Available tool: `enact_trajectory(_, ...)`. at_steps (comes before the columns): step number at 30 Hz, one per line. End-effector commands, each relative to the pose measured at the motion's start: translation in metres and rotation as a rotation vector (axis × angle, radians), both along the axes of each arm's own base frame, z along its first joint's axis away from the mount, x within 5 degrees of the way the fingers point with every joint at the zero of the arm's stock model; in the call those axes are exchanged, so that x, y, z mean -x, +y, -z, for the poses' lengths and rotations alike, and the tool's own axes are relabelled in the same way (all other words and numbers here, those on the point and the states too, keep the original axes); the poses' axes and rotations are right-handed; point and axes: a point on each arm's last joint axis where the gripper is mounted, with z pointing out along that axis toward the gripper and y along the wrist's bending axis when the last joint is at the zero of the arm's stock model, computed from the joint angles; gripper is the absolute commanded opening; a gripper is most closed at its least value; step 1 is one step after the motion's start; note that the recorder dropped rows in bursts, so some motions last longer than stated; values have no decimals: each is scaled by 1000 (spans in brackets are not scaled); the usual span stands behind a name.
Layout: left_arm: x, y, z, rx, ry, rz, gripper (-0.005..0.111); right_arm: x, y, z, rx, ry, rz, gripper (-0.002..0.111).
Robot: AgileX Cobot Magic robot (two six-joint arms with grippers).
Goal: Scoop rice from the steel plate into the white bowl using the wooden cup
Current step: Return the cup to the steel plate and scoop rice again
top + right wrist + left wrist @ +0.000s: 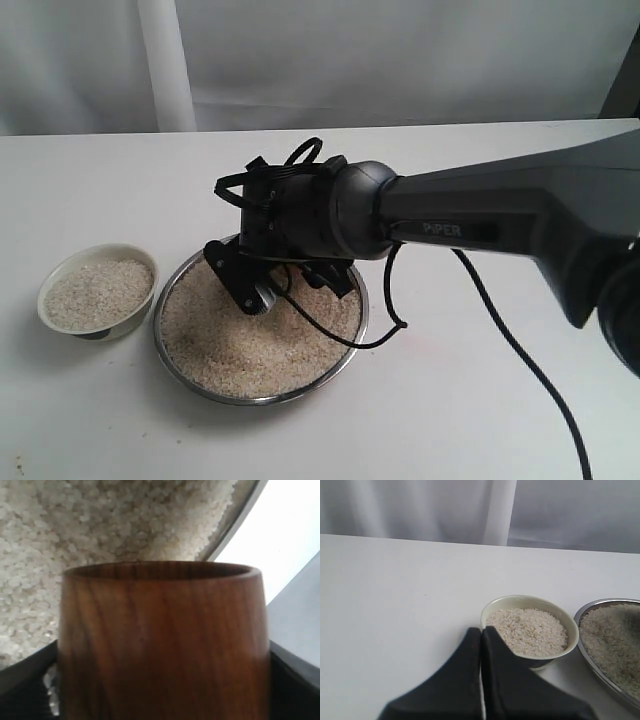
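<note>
Right claw clamps the wooden cup low over the rice, probably mid-scoop. Next: dig in, lift level, carry left to the white bowl.

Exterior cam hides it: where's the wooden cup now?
Held by the right gripper, the wooden cup fills the right wrist view; exterior view puts it over the rice, back-right in the steel plate.
</note>
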Motion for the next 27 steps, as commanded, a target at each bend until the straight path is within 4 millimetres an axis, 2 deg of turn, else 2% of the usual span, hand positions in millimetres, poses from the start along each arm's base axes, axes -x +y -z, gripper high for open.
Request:
enact_trajectory(1, 0, 0, -1, 8, -8, -2, 0, 0, 3, -2, -28, -3, -23, 0)
enact_trajectory(7, 0, 0, -1, 9, -8, -2, 0, 5, 11, 15, -49, 54, -27, 0)
enact_trajectory(13, 0, 0, -1, 7, -8, -2, 0, 17, 23, 18, -111, 102, -45, 0)
enact_trajectory(22, 0, 0, -1, 7, -8, -2, 0, 29, 29, 2, -240, 163, 6, 0)
enact_trajectory(27, 0, 0, -1, 10, -8, -2, 0, 37, 23, 3, -272, 204, 38, 0)
